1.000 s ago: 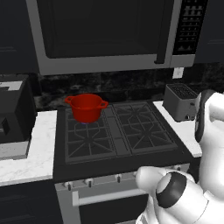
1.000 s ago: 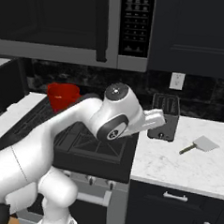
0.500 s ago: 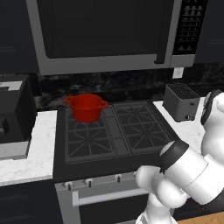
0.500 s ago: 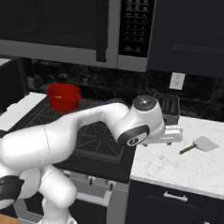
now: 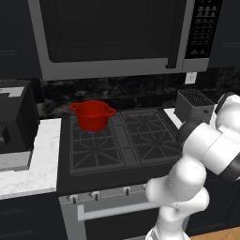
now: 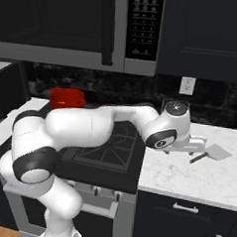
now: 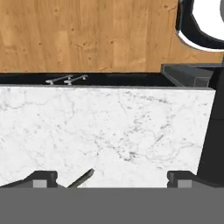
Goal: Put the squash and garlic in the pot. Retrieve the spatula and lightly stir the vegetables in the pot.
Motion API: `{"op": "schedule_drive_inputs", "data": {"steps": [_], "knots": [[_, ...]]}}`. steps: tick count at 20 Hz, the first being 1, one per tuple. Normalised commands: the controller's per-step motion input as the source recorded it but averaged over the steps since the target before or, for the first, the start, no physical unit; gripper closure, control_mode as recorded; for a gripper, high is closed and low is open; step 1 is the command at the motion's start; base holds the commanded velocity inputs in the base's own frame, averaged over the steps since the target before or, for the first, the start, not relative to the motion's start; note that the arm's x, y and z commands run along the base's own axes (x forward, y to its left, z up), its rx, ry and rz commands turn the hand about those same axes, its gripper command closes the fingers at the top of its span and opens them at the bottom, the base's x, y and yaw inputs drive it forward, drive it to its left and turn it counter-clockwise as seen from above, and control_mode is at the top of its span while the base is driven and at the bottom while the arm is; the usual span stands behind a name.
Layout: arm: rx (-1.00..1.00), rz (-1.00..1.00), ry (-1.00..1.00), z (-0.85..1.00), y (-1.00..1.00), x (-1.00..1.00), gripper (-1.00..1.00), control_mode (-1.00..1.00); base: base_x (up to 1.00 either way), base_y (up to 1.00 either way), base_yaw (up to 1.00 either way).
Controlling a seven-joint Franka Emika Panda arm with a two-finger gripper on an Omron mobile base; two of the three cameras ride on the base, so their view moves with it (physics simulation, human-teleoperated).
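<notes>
the gripper (image 6: 197, 145) hangs over the marble counter (image 6: 186, 174) with fingers spread wide and empty, just beside the spatula (image 6: 210, 154), likely lining up to fetch it. the red pot (image 5: 93, 115) sits on the stove's back left burner, well apart.

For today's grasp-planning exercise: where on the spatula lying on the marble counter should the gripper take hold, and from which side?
Grip the spatula by its thin dark handle, coming from above. It lies flat on the counter, blade away from the open gripper.
</notes>
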Motion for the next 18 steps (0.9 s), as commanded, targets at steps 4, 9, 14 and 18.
{"op": "schedule_drive_inputs", "data": {"steps": [4, 9, 14, 18], "knots": [[0.12, -0.4, 0.0, -0.62, 0.0, 0.72, -1.0, -1.0, 0.0, 0.0, 0.0], [0.12, -0.38, -0.01, -0.49, 0.02, 0.69, -1.0, -1.0, 0.0, 0.0, 0.0], [0.09, -0.35, -0.01, -0.26, 0.19, 0.79, -1.0, -1.0, 0.0, 0.0, 0.0], [0.05, -0.36, -0.01, -0.23, 0.06, 0.74, -1.0, -1.0, 0.0, 0.0, 0.0]]}}
